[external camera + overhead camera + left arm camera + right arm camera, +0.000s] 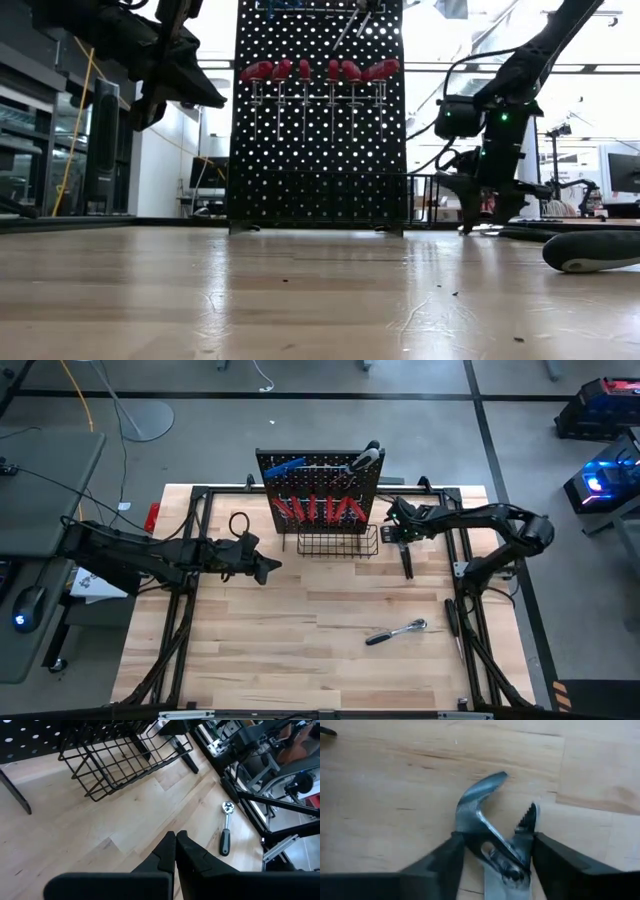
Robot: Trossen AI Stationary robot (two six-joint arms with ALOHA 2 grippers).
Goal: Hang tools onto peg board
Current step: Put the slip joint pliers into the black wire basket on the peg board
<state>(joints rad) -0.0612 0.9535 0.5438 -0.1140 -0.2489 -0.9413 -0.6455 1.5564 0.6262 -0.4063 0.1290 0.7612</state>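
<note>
The peg board point(320, 485) stands upright at the table's far side. Several red-handled screwdrivers point(320, 70) and a blue T-handle key point(285, 467) hang on it. Grey pliers point(487, 827) with dark handles point(406, 563) lie flat on the table, right of the wire basket point(338, 543). My right gripper point(497, 842) points down over the pliers' head. A chrome ratchet point(398, 632) lies flat nearer the front. My left gripper point(268, 570) hangs shut above the table, left of the basket, with nothing in it. My right gripper comes from above, pointing down, with one finger point(452, 852) beside the curved jaw's side and the other beside the toothed jaw point(531, 822), close to the pivot. The head is between the two fingers, not yet gripped. The pliers lie flat on the table.
The black wire basket point(125, 760) juts out from the board's foot toward the table's near edge. Black frame rails point(455, 575) run along both sides of the table. Bare wood point(300, 630) lies in the middle and at the front left.
</note>
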